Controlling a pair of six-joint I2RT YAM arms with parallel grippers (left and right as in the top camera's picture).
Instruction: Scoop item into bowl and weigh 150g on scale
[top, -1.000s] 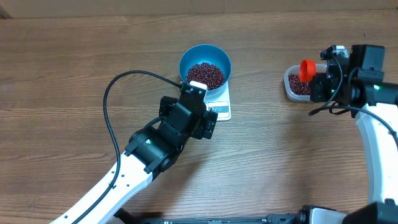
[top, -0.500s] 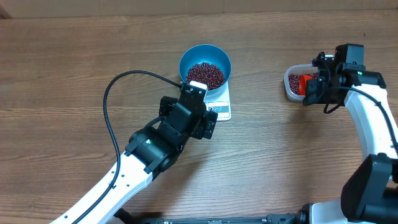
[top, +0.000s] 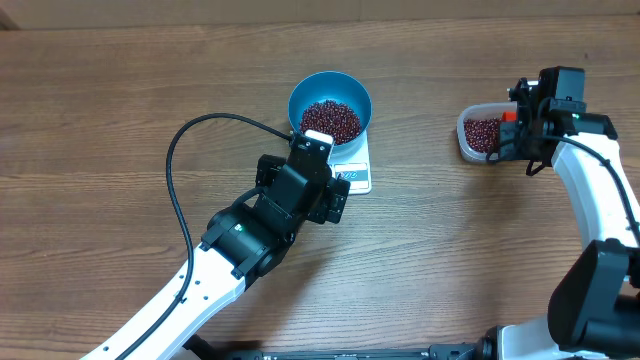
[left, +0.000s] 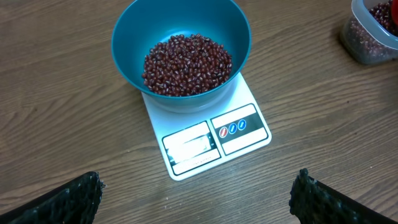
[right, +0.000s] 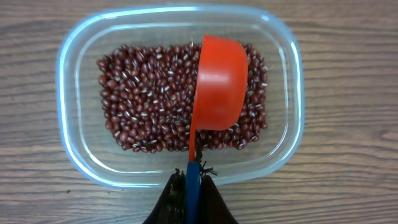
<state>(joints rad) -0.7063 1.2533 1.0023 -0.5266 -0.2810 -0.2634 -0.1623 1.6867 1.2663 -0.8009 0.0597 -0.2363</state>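
Brown wooden desk (top: 100, 100) holds one blue bowl (left: 134, 31) of beans (left: 186, 65) sitting on one white scale (left: 245, 134). The one red scoop (right: 219, 81) has just been lowered into the one clear tub (right: 71, 146), so more beans may come next. Right jaws pinch its blue handle (right: 193, 177) tight. Left jaws gape wide, holding nothing.

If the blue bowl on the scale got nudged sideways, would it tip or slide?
Probably slides rather than tips: the bowl looks smooth and rounded, and the beans sit low inside, weighing it down. It overhangs the small scale, so a firm push could carry it off the edge.
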